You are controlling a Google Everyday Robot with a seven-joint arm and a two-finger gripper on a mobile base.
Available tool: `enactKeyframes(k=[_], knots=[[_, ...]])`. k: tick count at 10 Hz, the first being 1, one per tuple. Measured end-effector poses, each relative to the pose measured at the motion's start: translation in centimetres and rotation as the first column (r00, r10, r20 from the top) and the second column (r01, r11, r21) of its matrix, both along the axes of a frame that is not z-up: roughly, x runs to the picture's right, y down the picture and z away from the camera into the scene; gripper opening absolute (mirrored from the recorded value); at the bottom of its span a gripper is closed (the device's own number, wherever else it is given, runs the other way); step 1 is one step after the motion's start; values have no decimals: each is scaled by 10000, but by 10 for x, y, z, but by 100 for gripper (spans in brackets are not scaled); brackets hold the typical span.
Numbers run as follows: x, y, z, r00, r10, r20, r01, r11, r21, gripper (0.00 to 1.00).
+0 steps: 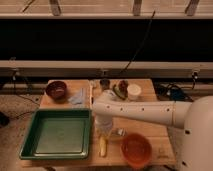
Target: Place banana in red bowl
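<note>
The banana [103,146] is pale yellow and lies lengthwise on the wooden table near its front edge, just right of the green tray. The red bowl [136,149] is bright orange-red and sits at the front right, a short way right of the banana. It looks empty. My white arm reaches in from the right. My gripper [103,128] hangs down from the wrist directly above the far end of the banana. It holds the banana by that end.
A large green tray [30,145] fills the front left of the table [160,135]. A small dark maroon bowl [56,90] stands at the back left beside a pale blue cloth [79,98]. A white cup [134,92] and small dark items stand at the back. A small metal object [119,132] lies beside the gripper.
</note>
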State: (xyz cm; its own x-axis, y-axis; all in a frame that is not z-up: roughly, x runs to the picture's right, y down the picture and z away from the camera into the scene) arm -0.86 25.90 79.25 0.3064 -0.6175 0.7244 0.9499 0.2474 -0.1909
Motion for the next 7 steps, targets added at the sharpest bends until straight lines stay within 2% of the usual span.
enactKeyframes(k=[3,7], knots=[[12,-29,-21,9991,420,20,-420,9979,497,0],[44,-58,-37,9940,1083,-123,-1065,9892,1009,0]])
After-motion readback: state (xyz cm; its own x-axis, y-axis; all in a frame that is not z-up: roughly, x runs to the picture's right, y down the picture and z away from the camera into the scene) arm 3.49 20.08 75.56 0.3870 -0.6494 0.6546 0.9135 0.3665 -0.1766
